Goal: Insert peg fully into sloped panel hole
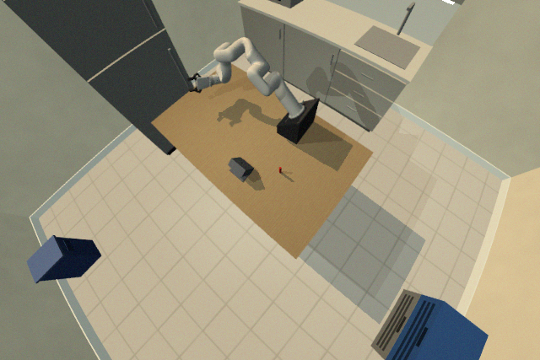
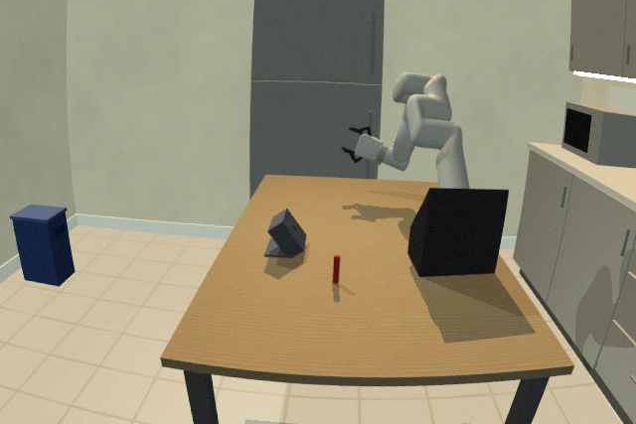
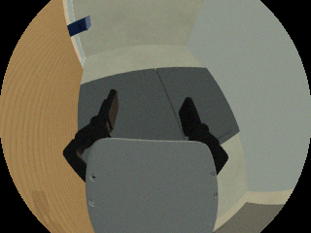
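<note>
A small red peg (image 2: 336, 268) stands upright on the wooden table, near the middle front; it also shows in the top view (image 1: 279, 169). The grey sloped panel block (image 2: 285, 232) sits to the peg's left, and shows in the top view too (image 1: 240, 168). Its hole is too small to make out. My gripper (image 2: 354, 141) is open and empty, held high over the table's far edge near the fridge, far from the peg. It also shows in the top view (image 1: 191, 83) and in the wrist view (image 3: 150, 112), where neither peg nor panel is visible.
The arm's black base box (image 2: 457, 230) stands on the table's right side. A dark fridge (image 2: 315, 85) is right behind the gripper. Counters with a microwave (image 2: 595, 134) line the right wall. A blue bin (image 2: 41, 250) stands on the floor at the left.
</note>
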Action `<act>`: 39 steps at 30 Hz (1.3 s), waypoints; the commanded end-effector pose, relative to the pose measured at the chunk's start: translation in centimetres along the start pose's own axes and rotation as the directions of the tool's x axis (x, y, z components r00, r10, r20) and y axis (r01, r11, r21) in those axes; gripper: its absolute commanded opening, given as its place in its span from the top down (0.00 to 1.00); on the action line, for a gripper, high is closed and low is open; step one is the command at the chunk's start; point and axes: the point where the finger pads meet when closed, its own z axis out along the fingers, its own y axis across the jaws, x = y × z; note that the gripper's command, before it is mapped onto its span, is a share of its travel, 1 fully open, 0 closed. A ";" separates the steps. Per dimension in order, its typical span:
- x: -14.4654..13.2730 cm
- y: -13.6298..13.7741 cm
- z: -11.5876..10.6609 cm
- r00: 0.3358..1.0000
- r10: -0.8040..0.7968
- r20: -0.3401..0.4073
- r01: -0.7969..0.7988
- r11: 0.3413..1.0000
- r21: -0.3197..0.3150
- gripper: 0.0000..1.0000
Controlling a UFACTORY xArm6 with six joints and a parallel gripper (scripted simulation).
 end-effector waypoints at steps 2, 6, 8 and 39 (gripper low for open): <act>0.3 -0.7 2.1 0.997 0.052 0.062 -0.049 0.997 -0.055 0.00; 0.8 -1.4 3.6 0.988 0.102 0.113 -0.091 0.991 -0.095 0.00; 1.0 -1.9 4.3 0.982 0.128 0.137 -0.113 0.987 -0.114 0.00; 8.8 -9.9 11.9 0.769 0.495 0.406 -0.411 0.868 -0.281 0.00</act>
